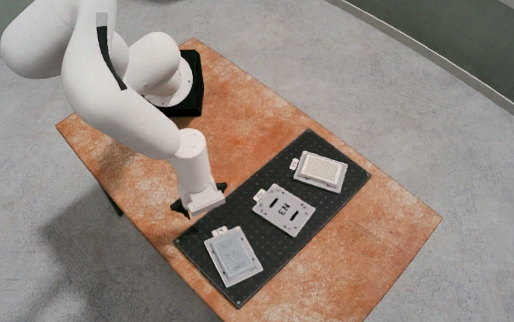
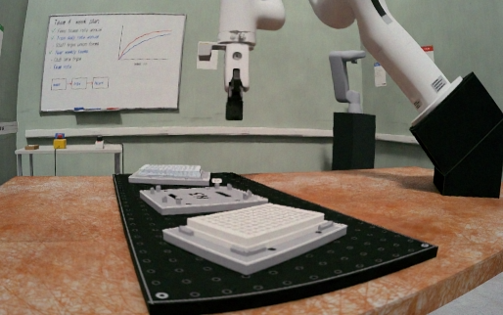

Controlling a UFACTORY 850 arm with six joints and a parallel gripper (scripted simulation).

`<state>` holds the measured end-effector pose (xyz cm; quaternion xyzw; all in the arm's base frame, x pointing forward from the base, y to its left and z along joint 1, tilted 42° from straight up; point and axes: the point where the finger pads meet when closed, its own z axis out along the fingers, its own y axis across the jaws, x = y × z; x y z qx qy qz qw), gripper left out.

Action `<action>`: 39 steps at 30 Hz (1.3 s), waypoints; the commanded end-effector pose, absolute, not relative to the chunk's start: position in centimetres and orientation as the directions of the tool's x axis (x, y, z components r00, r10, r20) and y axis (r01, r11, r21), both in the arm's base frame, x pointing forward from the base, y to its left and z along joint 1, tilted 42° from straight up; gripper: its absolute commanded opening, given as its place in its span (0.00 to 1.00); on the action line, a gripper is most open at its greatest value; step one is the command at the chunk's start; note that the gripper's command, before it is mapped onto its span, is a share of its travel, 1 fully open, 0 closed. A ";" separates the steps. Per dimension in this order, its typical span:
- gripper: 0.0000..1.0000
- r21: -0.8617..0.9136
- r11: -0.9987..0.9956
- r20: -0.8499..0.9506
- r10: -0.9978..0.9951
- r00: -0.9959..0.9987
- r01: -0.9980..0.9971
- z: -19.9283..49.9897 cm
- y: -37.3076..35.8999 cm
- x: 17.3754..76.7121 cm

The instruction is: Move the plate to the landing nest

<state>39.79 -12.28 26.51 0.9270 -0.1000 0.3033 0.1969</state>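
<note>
A black deck (image 1: pixel 345 187) (image 2: pixel 342 259) on the orange table holds three nests in a row. The middle nest N3 (image 1: pixel 283 209) (image 2: pixel 203 201) is empty. One end nest holds a white plate (image 1: pixel 320 170) (image 2: pixel 254 226). The other end nest holds a blue-grey plate (image 1: pixel 232 255) (image 2: pixel 168 171). The plate labels and the small signs (image 1: pixel 294 163) (image 1: pixel 220 230) are too small to read, so I cannot tell C51 from C15. My gripper (image 1: pixel 198 197) (image 2: pixel 234 110) is open and empty, points down and hangs high over the deck's edge, next to the blue-grey plate's nest.
The arm's black base block (image 1: pixel 187 82) (image 2: pixel 465 142) stands at the table's far corner. The table (image 1: pixel 240 115) ends close to the deck's short ends. Behind the table stand a black pedestal (image 2: pixel 353 142), a whiteboard (image 2: pixel 113 61) and a small side table (image 2: pixel 68 149).
</note>
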 end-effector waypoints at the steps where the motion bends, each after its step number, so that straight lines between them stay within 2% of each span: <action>1: 1.00 0.304 -0.903 0.601 -0.064 0.797 -0.302 26.4 -12.3 39.7; 39: 1.00 0.324 -0.905 0.590 -0.034 0.806 -0.276 26.2 -11.8 39.8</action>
